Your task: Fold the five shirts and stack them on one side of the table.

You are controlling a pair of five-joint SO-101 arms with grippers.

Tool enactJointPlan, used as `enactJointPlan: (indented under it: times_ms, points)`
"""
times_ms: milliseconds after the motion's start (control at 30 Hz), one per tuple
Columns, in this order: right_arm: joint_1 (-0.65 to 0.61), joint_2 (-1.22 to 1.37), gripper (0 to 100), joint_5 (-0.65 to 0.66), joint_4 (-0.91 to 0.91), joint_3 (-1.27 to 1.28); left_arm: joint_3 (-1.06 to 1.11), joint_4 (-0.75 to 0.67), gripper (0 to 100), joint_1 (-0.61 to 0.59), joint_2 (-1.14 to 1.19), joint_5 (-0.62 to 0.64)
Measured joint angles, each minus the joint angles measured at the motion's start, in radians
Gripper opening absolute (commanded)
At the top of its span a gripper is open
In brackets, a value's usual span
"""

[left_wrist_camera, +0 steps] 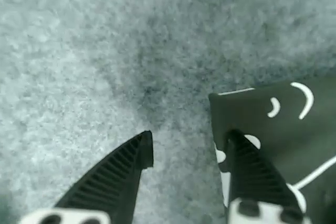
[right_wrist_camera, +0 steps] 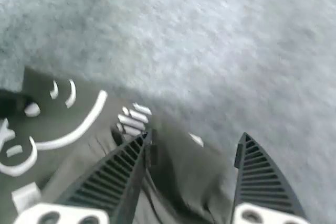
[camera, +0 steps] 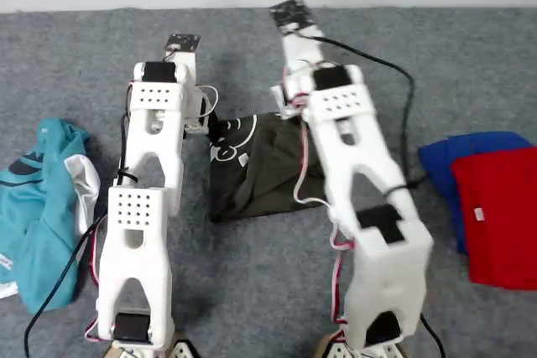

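High camera looks steeply down over the grey carpeted table (camera: 252, 282) from the arms' near side. Wrist cameras sit close above it, facing down past left gripper (left_wrist_camera: 190, 139) and right gripper (right_wrist_camera: 195, 139). All three catch the dark olive white-printed shirt (camera: 252, 182), mid-table.

Soft, even light falls from above on the grey table (camera: 252, 291). Faint shade lies beside the dark shirt (camera: 260, 173). In the left wrist view a dim patch darkens the table just beyond that shirt's corner. In the right wrist view a thin shadow lines its edge.
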Motion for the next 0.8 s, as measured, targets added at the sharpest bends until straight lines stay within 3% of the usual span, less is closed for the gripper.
enactJointPlan:
  times_ms: [300,400,633,800]
  points:
    - [-0.106,0.288,24.7,0.000,0.095,-0.310,-0.002,-0.005,23,0.000,0.015,0.002]
    - [-0.101,0.304,24.7,0.009,0.189,-0.331,-0.002,-0.005,23,0.000,0.015,0.002]
    - [-0.106,0.311,24.7,0.167,0.388,-0.334,-0.002,-0.005,23,0.000,0.017,0.002]
    - [-0.106,0.311,24.7,0.183,0.516,-0.336,-0.002,-0.005,23,0.000,0.017,0.002]
